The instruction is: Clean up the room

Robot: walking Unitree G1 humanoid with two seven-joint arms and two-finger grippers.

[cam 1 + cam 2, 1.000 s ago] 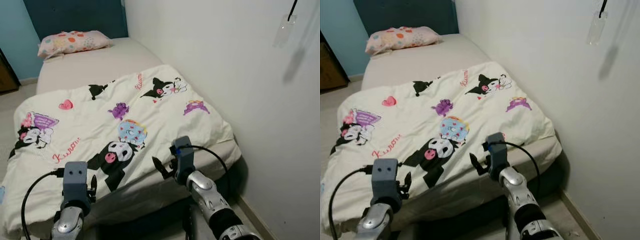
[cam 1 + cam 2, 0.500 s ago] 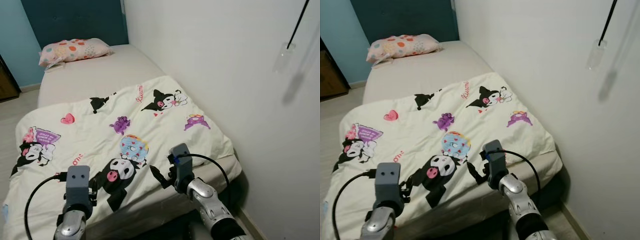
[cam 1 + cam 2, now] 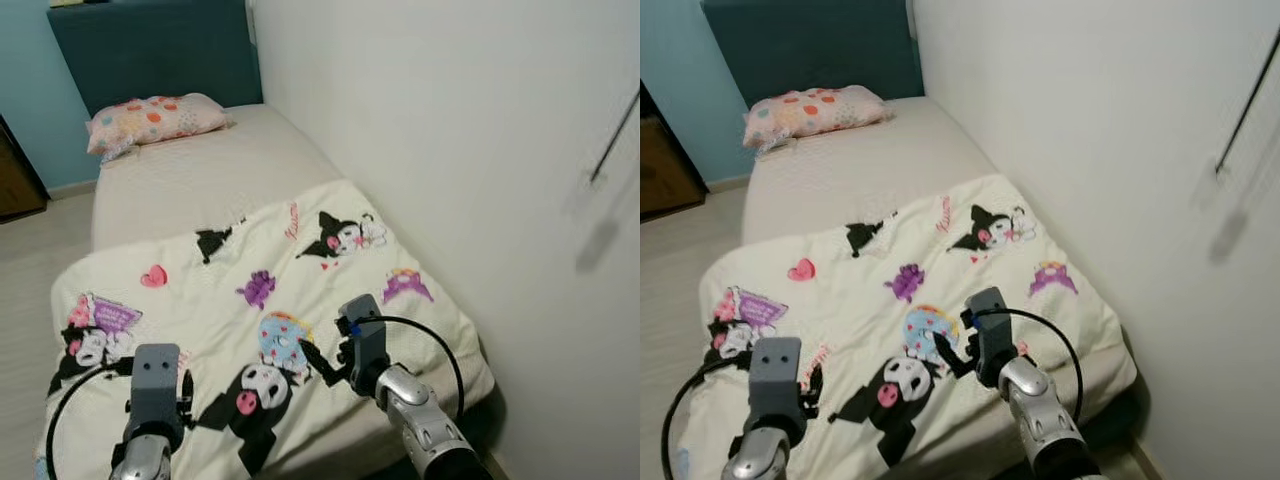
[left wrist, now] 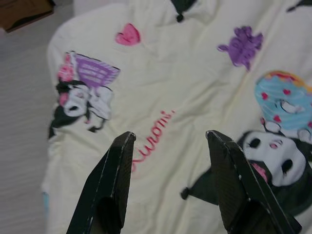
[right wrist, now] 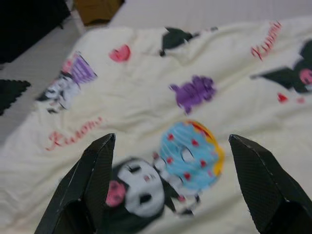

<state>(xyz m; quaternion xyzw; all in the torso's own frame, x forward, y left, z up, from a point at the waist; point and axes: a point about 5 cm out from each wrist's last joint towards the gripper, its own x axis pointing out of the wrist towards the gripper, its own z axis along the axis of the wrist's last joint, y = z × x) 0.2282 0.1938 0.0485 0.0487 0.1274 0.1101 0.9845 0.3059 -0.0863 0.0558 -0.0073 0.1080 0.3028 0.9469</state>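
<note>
Head views: a single bed point(image 3: 180, 170) along the white wall point(image 3: 450, 130), dark headboard point(image 3: 150, 45) at the far end with a spotted pillow point(image 3: 155, 117) lying flat against it. A cream cartoon-print duvet point(image 3: 260, 300) covers only the near half of the bed, its top edge running crooked across the bare mattress; my guess is it wants drawing up toward the pillow. Both arms are raised over the near end, probably staged to take hold of the cloth. The right gripper point(image 3: 315, 365) hangs above the black-and-white figure print, the left gripper point(image 3: 805, 385) near the duvet's outer side.

Left wrist view: left gripper's fingers point(image 4: 114, 180) spread, nothing between them, red script and purple print on the duvet beneath. Apart from the cloth, as far as I can judge.

Right wrist view: fingers point(image 5: 95, 170) set wide, empty, framing the blue round print. Slightly blurred.
</note>
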